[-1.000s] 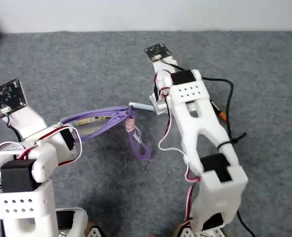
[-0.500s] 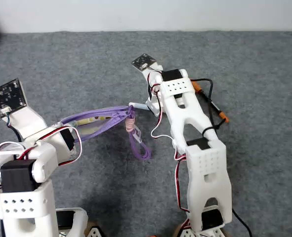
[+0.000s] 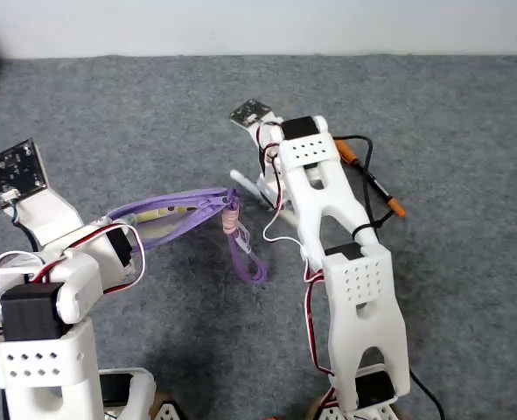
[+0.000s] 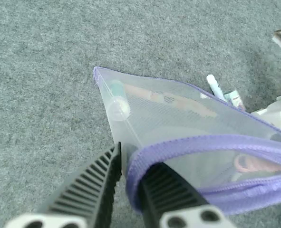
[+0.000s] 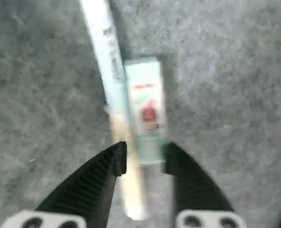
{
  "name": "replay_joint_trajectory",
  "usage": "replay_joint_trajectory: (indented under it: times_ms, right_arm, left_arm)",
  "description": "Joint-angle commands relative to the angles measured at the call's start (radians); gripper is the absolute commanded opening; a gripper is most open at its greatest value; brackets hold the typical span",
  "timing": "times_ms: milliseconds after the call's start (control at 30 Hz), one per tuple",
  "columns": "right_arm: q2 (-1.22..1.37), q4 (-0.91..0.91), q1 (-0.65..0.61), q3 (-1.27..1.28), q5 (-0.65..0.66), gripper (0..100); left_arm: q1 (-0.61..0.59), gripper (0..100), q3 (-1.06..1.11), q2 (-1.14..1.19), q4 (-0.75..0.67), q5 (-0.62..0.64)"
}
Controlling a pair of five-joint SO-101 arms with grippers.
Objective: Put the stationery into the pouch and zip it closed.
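Left arm [image 3: 39,324] and right arm [image 3: 350,271] were built of white printed shells with black servo blocks at the joints. Flat panels carried grids of small round holes. Red, white and black wires looped loose along each. A dark circuit board [image 3: 15,171] capped the left wrist. Left gripper [image 4: 123,156] and right gripper [image 5: 142,154] had black ribbed fingers on white bases.

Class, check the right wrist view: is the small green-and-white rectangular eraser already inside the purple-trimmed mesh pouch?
No, the eraser lies on the grey carpet between the fingers of the right gripper.
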Motion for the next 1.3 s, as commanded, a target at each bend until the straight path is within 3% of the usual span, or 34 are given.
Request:
replay_joint_trajectory:
  times_ms: [0, 267, 700, 1000, 1267]
  right_arm:
    - [-0.005, 0.067, -0.016, -0.038, 0.002, 0.9]
    - [-0.005, 0.255, -0.008, -0.066, -0.133, 0.9]
    - [-0.102, 0.272, 0.035, -0.066, -0.155, 1.1]
    - [-0.160, 0.266, -0.021, -0.066, -0.359, 27.2]
    - [-0.150, 0.143, -0.045, -0.066, -0.488, 28.5]
  left_arm:
    - [0.000, 1, -0.021, -0.005, -0.028, 0.009]
    - [0.000, 1, -0.022, -0.005, -0.028, 0.009]
    - [0.005, 1, -0.022, -0.005, -0.029, 0.009]
    - [0.006, 1, -0.022, -0.005, -0.029, 0.009]
    - [0.006, 1, -0.022, -0.005, -0.029, 0.009]
